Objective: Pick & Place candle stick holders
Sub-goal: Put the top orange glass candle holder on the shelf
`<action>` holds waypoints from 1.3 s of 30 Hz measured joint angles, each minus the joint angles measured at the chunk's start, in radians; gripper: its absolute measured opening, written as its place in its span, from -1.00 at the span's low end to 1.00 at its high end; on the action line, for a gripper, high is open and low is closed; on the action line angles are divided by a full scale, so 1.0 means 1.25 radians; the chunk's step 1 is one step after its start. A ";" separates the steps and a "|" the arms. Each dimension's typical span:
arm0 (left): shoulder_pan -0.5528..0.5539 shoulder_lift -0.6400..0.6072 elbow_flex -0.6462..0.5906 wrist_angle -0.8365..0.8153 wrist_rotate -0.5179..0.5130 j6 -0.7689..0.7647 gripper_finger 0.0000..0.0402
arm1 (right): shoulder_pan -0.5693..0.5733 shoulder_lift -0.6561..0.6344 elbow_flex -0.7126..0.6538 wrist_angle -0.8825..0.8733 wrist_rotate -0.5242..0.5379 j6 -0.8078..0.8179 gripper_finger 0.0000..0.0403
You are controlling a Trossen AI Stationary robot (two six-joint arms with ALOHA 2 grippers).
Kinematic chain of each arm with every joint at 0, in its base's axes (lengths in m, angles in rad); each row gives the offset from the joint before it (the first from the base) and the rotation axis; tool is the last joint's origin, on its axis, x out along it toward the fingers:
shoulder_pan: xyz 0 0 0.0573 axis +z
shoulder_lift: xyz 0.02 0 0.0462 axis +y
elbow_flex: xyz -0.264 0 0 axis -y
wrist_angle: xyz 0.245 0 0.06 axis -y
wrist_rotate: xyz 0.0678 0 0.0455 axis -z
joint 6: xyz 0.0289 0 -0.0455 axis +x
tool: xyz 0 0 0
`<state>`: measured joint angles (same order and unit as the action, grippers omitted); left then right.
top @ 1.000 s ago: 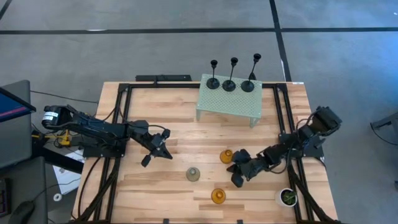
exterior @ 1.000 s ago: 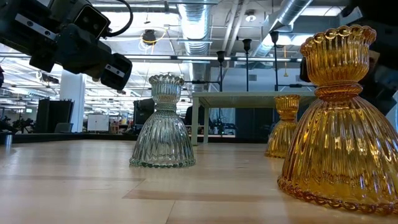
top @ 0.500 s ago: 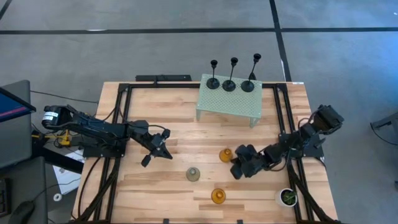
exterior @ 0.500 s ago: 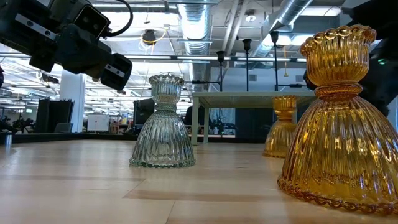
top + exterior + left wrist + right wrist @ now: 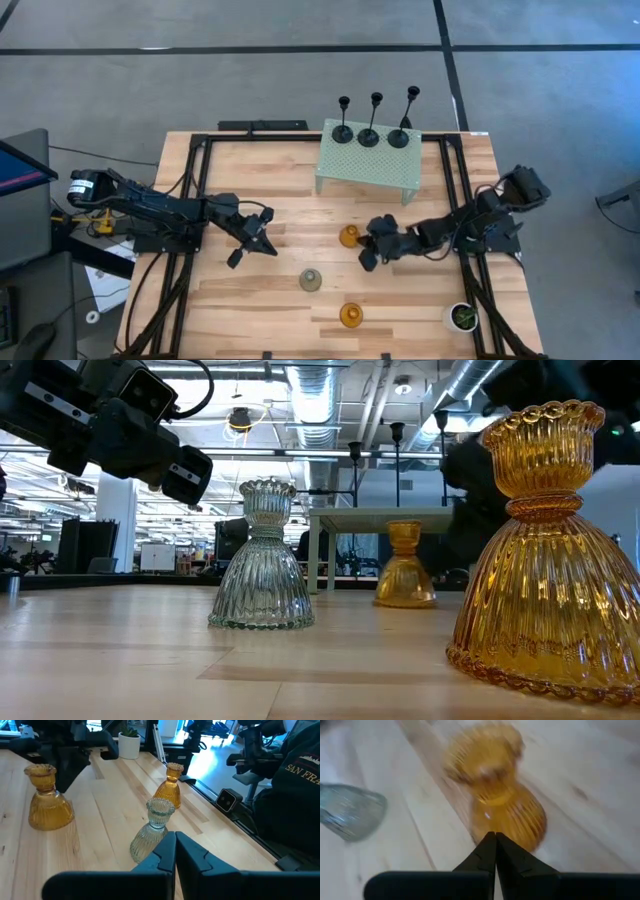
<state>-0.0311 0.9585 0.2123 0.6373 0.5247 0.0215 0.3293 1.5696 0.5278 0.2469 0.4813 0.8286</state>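
1. High view: my right gripper (image 5: 367,248) now sits near the table's middle, jaws closed with nothing between them, its closed tip just beside the nearer amber holder (image 5: 349,236). A second ago both were lower on the table and further toward the right rail; holder and gripper have travelled together toward the green stand (image 5: 367,158).
2. Right wrist view: the closed fingers (image 5: 490,851) point straight at the amber holder's flared base (image 5: 506,817), which is near the middle of the frame and is smeared by motion. I judge this a push, not a lift; the holder stays upright on the wood.
3. Low view: the same holder (image 5: 404,567) has slid left toward the grey-green glass holder (image 5: 261,559), which has not moved. The second amber holder (image 5: 540,555) also stands where it was, close to the lens.
4. Left wrist view: my left gripper (image 5: 175,851) hangs over the left half of the table, jaws pressed together and empty, unchanged.
5. High view: three black holders (image 5: 369,128) stand in a row on the stand. The three glass ones remain on the tabletop.
6. Meaning for the task: one piece is nudged closer to the stand, yet none is gripped; I would need to open the jaws before any pick.
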 joint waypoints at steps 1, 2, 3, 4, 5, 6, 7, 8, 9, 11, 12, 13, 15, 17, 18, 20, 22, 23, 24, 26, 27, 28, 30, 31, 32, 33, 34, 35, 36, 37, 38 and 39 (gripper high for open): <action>0.000 0.000 0.000 0.000 0.000 0.000 -0.96 | -0.009 0.000 0.000 0.020 -0.006 -0.021 -1.00; 0.000 0.000 0.000 0.000 0.000 0.000 -0.96 | -0.018 0.000 0.000 0.035 -0.008 -0.040 -1.00; 0.000 0.000 0.000 0.000 0.000 0.000 -0.96 | -0.027 0.000 0.000 0.047 -0.008 -0.055 -1.00; 0.000 0.000 0.000 0.000 -0.003 0.000 -0.95 | -0.035 0.000 0.000 0.054 -0.009 -0.070 -1.00; 0.000 0.000 0.000 0.000 -0.006 0.000 -0.95 | -0.043 0.000 0.000 0.060 -0.009 -0.082 -1.00; 0.000 0.000 0.000 0.000 -0.009 0.000 -0.95 | -0.050 0.000 0.000 0.069 -0.009 -0.093 -1.00; 0.000 0.000 0.000 0.000 -0.016 0.000 -0.95 | -0.057 0.000 0.000 0.078 -0.010 -0.104 -1.00; 0.000 0.000 0.000 0.000 -0.022 0.000 -0.95 | -0.063 0.000 0.000 0.086 -0.010 -0.115 -1.00; 0.000 0.000 0.000 0.000 -0.026 0.000 -0.95 | -0.069 0.000 0.000 0.093 -0.010 -0.128 -1.00; 0.000 0.000 0.000 0.000 -0.038 0.000 -0.95 | -0.080 0.000 0.000 0.112 -0.010 -0.151 -1.00; 0.000 0.000 0.000 0.000 -0.041 0.000 -0.95 | -0.086 0.001 0.000 0.122 -0.010 -0.162 -1.00; 0.000 0.000 0.000 0.000 -0.043 0.000 -0.95 | -0.091 0.001 0.000 0.133 -0.011 -0.171 -1.00; 0.000 0.000 0.000 0.000 -0.042 0.000 -0.95 | -0.100 0.001 0.000 0.156 -0.019 -0.191 -1.00; 0.000 0.000 0.000 0.000 -0.042 0.000 -0.95 | -0.107 0.001 0.000 0.175 -0.037 -0.209 -1.00; 0.000 0.000 0.000 0.000 -0.042 0.000 -0.95 | -0.111 0.001 0.000 0.182 -0.046 -0.216 -1.00; 0.000 0.000 0.000 0.000 -0.043 0.000 -0.95 | -0.116 0.001 0.000 0.187 -0.052 -0.229 -1.00; -0.001 0.000 0.000 0.001 -0.056 0.000 -0.95 | -0.116 0.001 0.000 0.185 -0.055 -0.232 -1.00; -0.001 0.000 0.000 0.001 -0.070 0.000 -0.95 | -0.112 0.001 0.000 0.184 -0.057 -0.232 -1.00; -0.001 0.000 0.000 0.003 -0.091 0.000 -0.95 | -0.107 0.001 0.000 0.184 -0.063 -0.233 -1.00; -0.001 0.000 0.000 0.006 -0.149 0.000 -0.95 | -0.089 -0.007 0.000 0.182 -0.081 -0.249 -1.00; -0.001 0.000 0.000 0.006 -0.183 0.000 -0.95 | -0.080 -0.011 0.000 0.185 -0.091 -0.259 -1.00; -0.001 0.004 0.000 0.007 -0.216 0.000 -0.95 | -0.071 -0.016 0.000 0.186 -0.101 -0.270 -1.00; 0.000 0.016 0.001 0.007 -0.274 0.000 -0.96 | -0.057 -0.036 0.000 0.171 -0.127 -0.306 -1.00; 0.000 0.024 0.001 0.008 -0.289 0.000 -0.96 | -0.050 -0.048 0.000 0.172 -0.147 -0.329 -1.00; 0.000 0.035 0.001 0.009 -0.297 0.001 -0.96 | -0.047 -0.062 0.000 0.171 -0.160 -0.351 -1.00; 0.000 0.049 0.001 0.011 -0.298 0.005 -0.97 | -0.042 -0.077 0.000 0.163 -0.168 -0.367 -1.00; 0.000 0.065 0.001 0.018 -0.298 0.011 -0.97 | -0.037 -0.093 0.000 0.156 -0.173 -0.378 -1.00; 0.000 0.081 0.001 0.030 -0.298 0.016 -0.97 | -0.033 -0.110 0.000 0.153 -0.176 -0.388 -1.00; 0.000 0.098 0.001 0.053 -0.298 0.018 -0.97 | -0.029 -0.129 0.000 0.149 -0.176 -0.398 -1.00; 0.000 0.118 0.001 0.086 -0.298 0.019 -0.96 | -0.025 -0.149 0.000 0.139 -0.177 -0.409 -1.00; 0.000 0.141 0.002 0.123 -0.300 0.019 -0.96 | -0.021 -0.171 0.000 0.125 -0.176 -0.420 -1.00; 0.000 0.162 0.002 0.162 -0.300 0.020 -0.96 | -0.016 -0.190 0.000 0.111 -0.176 -0.431 -1.00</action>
<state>-0.0306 1.1611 0.2142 0.8403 0.1497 0.0470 0.3094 1.3316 0.5282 0.3858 0.2615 0.2896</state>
